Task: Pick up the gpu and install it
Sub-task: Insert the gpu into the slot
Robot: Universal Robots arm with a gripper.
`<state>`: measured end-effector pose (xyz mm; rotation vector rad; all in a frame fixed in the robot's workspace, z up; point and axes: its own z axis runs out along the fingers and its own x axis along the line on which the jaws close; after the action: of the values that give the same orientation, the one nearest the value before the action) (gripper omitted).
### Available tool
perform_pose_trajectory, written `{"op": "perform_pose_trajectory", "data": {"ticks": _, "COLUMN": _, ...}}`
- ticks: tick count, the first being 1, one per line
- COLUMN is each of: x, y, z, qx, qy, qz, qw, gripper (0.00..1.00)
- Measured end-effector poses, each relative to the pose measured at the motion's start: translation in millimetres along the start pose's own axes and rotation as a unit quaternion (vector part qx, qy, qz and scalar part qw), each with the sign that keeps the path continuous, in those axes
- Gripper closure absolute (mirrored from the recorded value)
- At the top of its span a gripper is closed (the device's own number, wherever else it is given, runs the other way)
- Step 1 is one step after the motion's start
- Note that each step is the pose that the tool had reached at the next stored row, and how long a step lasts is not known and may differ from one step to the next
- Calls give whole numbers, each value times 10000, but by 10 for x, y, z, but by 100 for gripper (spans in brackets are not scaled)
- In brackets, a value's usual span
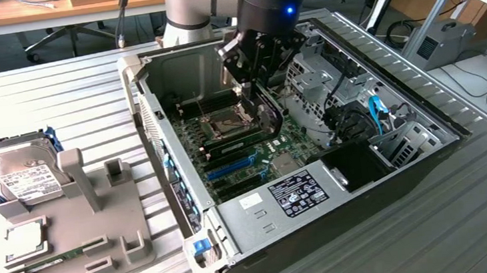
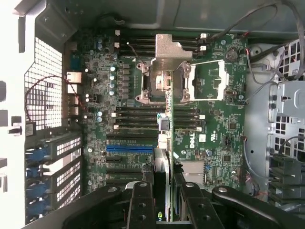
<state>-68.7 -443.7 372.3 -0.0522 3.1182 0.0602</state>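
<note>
Wrist view shows the gpu (image 2: 162, 168) edge-on, pinched between the jaws, which stand partly closed on its two faces. It hangs over the motherboard (image 2: 217, 126) near the blue slot (image 2: 128, 148), and whether it touches the board I cannot tell. In the exterior view the gpu (image 1: 268, 118) sits under the arm (image 1: 270, 0) inside the open computer case (image 1: 145, 85), just at 3 o'clock of the CPU socket (image 1: 223, 124), with the power supply (image 1: 294, 195) at 6 o'clock. Well apart, at 9 o'clock of the case on the slatted tabletop (image 1: 60, 87), stands a grey fixture (image 1: 90, 258) with a hard drive (image 1: 17, 177) at its 11 o'clock corner.
</note>
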Motion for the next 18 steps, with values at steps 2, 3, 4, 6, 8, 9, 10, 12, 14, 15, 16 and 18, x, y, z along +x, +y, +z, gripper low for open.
{"op": "perform_pose_trajectory", "data": {"ticks": 2, "x": 0, "y": 0, "z": 0, "qx": -2, "qy": 3, "qz": -80, "qw": 10000, "gripper": 74}}
{"op": "perform_pose_trajectory", "data": {"ticks": 3, "x": 0, "y": 0, "z": 0, "qx": -2, "qy": 4, "qz": -103, "qw": 9999, "gripper": 74}}
{"op": "perform_pose_trajectory", "data": {"ticks": 4, "x": -1, "y": 0, "z": 0, "qx": -3, "qy": 5, "qz": -129, "qw": 9999, "gripper": 74}}
{"op": "perform_pose_trajectory", "data": {"ticks": 6, "x": -1, "y": 0, "z": 0, "qx": -8, "qy": 13, "qz": -334, "qw": 9994, "gripper": 74}}
{"op": "perform_pose_trajectory", "data": {"ticks": 8, "x": -2, "y": 0, "z": 0, "qx": -13, "qy": 22, "qz": -580, "qw": 9983, "gripper": 74}}
{"op": "perform_pose_trajectory", "data": {"ticks": 9, "x": -2, "y": 0, "z": 0, "qx": -16, "qy": 27, "qz": -701, "qw": 9975, "gripper": 74}}
{"op": "perform_pose_trajectory", "data": {"ticks": 10, "x": -2, "y": 0, "z": 0, "qx": -19, "qy": 31, "qz": -822, "qw": 9966, "gripper": 74}}
{"op": "perform_pose_trajectory", "data": {"ticks": 12, "x": -2, "y": 0, "z": 0, "qx": -23, "qy": 38, "qz": -992, "qw": 9951, "gripper": 74}}
{"op": "perform_pose_trajectory", "data": {"ticks": 14, "x": -2, "y": 0, "z": 0, "qx": -27, "qy": 46, "qz": -1198, "qw": 9928, "gripper": 74}}
{"op": "perform_pose_trajectory", "data": {"ticks": 15, "x": -2, "y": 0, "z": 0, "qx": -29, "qy": 48, "qz": -1255, "qw": 9921, "gripper": 74}}
{"op": "perform_pose_trajectory", "data": {"ticks": 16, "x": -2, "y": 0, "z": 0, "qx": -30, "qy": 50, "qz": -1303, "qw": 9915, "gripper": 74}}
{"op": "perform_pose_trajectory", "data": {"ticks": 18, "x": -2, "y": 0, "z": 0, "qx": -31, "qy": 52, "qz": -1365, "qw": 9906, "gripper": 74}}
